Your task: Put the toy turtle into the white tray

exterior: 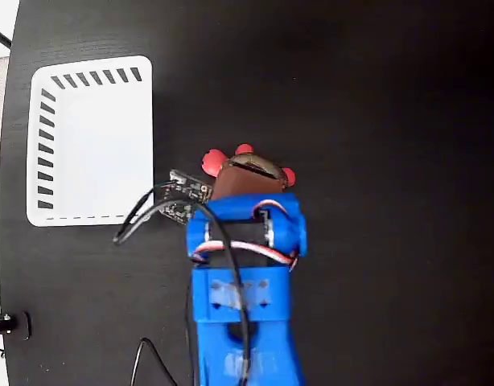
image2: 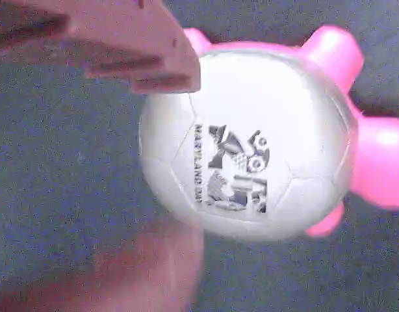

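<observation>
1. hanging over the middle of the black table (exterior: 376, 96) in the fixed view, the blue arm (exterior: 243, 273) reaches up from the bottom edge, and its brown gripper (exterior: 245, 173) sits right on top of the toy turtle (exterior: 249, 167).
2. the toy turtle lies on the table just right of the white tray (exterior: 90, 138) – near it, not touching it and not in it; red-pink feet and head poke out to the left, top and right of the gripper.
3. in the wrist view the toy turtle (image2: 251, 143) fills most of the picture: a pale domed shell with panel seams like a ball, a dark printed mark with the word "maryland" beside it, and pink limbs at the right side and top.
4. the gripper (image2: 177, 159) is parted here – one brownish finger comes in at the upper left with its tip on the shell's upper-left edge, the other is a blur at the lower left beside the shell's bottom edge; whether either finger presses on the shell i cannot tell, and the jaws are not closed on it.
5. the white tray stands at the left of the table, slanted slots along its top and left sides, nothing in it.
6. black cables (exterior: 142, 217) trail from a small circuit board (exterior: 183, 193) on the arm's left side, close to the tray's lower right corner.
</observation>
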